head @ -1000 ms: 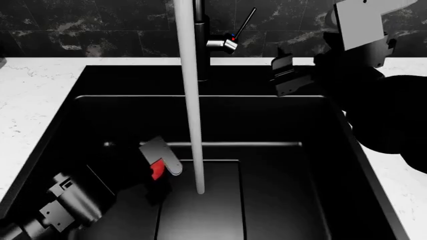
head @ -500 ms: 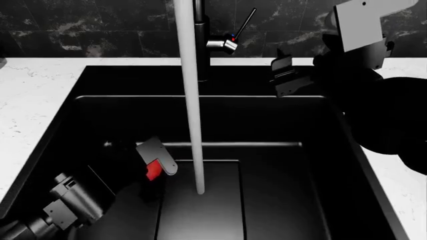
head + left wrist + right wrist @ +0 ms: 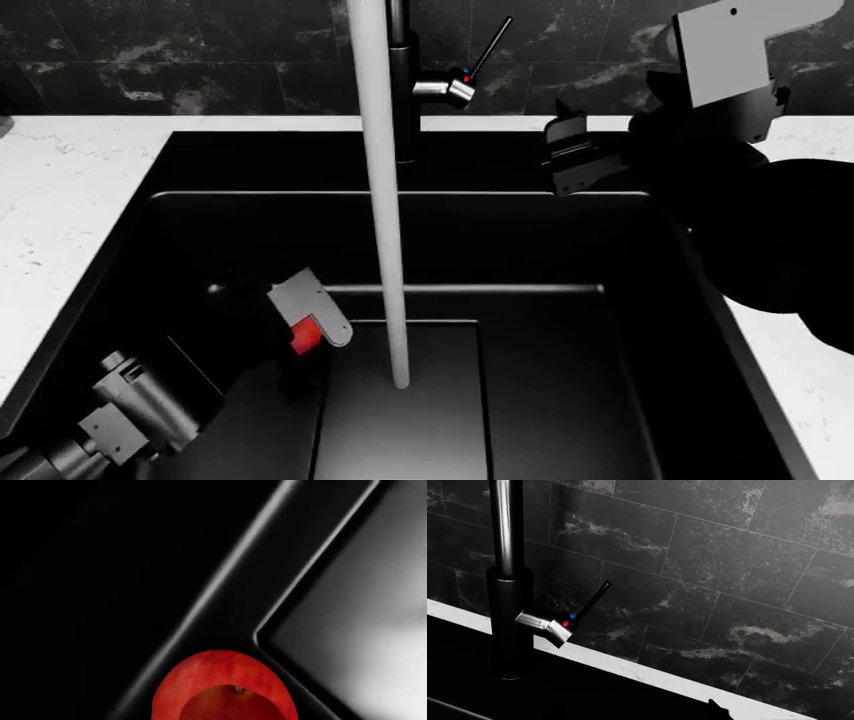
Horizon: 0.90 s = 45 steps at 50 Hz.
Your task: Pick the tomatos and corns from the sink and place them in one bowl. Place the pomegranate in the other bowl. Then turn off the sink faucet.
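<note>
Sink [image 3: 134, 215] fills my view, black and deep, water stream [image 3: 384, 250] falling to its floor. My left gripper [image 3: 304, 330] is low inside it, left of the stream, closed around a red fruit [image 3: 223, 687], probably a tomato, though I can't rule out the pomegranate. My right gripper [image 3: 577, 155] hovers at the back rim, right of the faucet lever [image 3: 587, 604] and nearer it; whether it's parted I cannot tell.

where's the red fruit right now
In the head view, the red fruit sits low in the sink, left of the water stream, between the left claw's fingers.
</note>
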{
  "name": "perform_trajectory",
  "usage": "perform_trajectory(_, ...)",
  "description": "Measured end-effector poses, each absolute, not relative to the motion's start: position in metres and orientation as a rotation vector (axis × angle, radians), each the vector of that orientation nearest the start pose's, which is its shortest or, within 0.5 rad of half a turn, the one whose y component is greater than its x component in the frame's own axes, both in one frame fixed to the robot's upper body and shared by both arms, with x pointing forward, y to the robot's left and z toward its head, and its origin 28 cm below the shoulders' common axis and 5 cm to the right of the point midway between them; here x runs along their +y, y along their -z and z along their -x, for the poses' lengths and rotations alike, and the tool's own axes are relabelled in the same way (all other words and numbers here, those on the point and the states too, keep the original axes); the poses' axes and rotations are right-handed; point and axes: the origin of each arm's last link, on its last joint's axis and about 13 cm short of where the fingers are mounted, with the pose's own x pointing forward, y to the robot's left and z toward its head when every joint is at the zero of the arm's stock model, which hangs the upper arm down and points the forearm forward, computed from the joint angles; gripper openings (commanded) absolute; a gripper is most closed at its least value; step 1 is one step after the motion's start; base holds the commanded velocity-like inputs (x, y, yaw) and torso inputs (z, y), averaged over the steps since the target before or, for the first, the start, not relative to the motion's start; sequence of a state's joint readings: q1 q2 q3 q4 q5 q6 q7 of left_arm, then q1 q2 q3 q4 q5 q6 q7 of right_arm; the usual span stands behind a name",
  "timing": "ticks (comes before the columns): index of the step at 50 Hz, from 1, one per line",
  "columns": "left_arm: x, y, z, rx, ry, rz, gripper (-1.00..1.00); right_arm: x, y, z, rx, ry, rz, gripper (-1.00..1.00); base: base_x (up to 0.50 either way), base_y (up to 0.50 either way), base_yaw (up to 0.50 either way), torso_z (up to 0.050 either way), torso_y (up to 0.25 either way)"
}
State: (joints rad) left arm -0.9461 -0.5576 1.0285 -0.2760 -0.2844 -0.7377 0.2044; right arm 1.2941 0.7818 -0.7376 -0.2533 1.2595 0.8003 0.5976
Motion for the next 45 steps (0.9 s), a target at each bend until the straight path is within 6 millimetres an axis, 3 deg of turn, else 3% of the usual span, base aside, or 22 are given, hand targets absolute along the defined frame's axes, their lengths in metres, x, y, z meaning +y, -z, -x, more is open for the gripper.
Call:
perform_trajectory(11, 0.273, -0.128, -0.320, 0.448, 0.468, -0.823, -1.00, -0.136, -0.293, -0.284, -0.034, -0.167, 0.235, 1.00, 0.00, 0.00, 0.00, 0.000, 0.000)
perform_trajectory(22, 0.270, -0.151, -0.293, 0.300, 0.478, -0.800, -1.00, -0.134, -0.295, -0.281, -0.043, -0.160, 0.239, 1.00, 0.00, 0.00, 0.00, 0.000, 0.237)
perform_trajectory(32, 0.268, -0.178, -0.275, 0.143, 0.420, -0.741, -1.00, -0.130, -0.297, -0.269, -0.065, -0.163, 0.236, 1.00, -0.50, 0.00, 0.00, 0.000, 0.250)
perform_trajectory(45, 0.263, -0.197, -0.260, -0.011, 0.367, -0.654, -1.00, -0.125, -0.291, -0.244, -0.122, -0.197, 0.192, 1.00, -0.50, 0.00, 0.00, 0.000, 0.250)
